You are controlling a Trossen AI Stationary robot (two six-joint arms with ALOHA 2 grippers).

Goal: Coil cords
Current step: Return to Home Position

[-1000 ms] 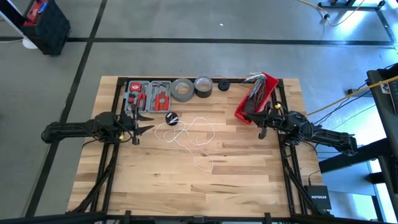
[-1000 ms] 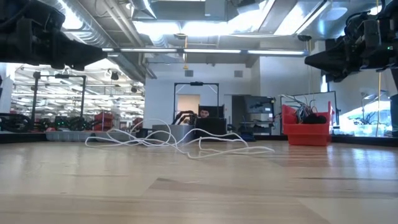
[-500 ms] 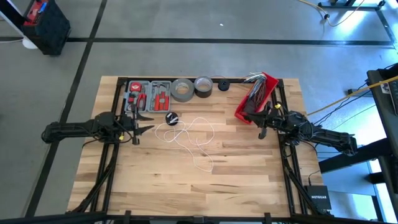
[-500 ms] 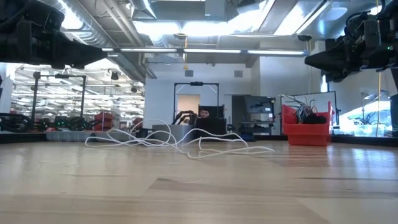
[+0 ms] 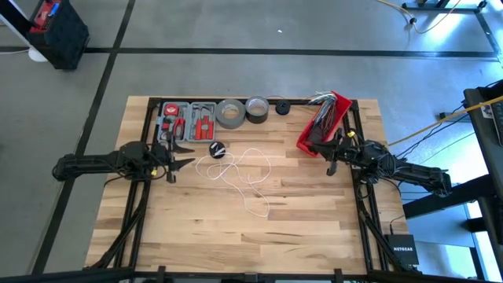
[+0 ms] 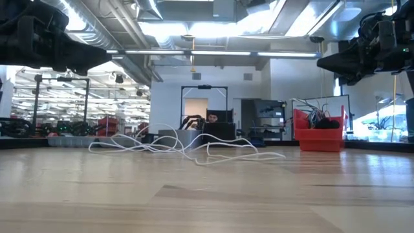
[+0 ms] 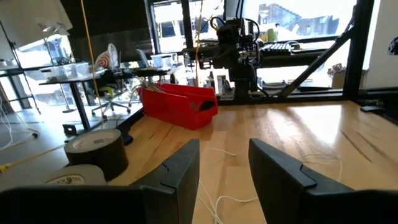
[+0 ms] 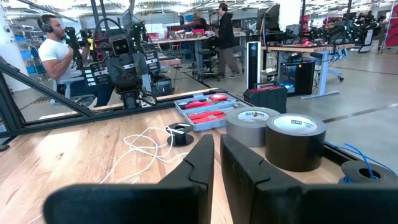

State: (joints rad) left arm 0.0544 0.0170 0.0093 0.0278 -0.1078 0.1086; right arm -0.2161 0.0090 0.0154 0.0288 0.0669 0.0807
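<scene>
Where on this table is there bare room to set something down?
The near half of the table, below the white cord, is bare wood. The far edge is crowded: tool tray, tape rolls, red bin.

"NETGEAR" on the small black box beside the table's right edge

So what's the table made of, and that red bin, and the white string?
The table looks like pale wood: grain and plank seams show. The red bin looks like plastic, smooth and evenly coloured. The white cord bends in loose loops, so probably soft string or thin coated wire.
</scene>
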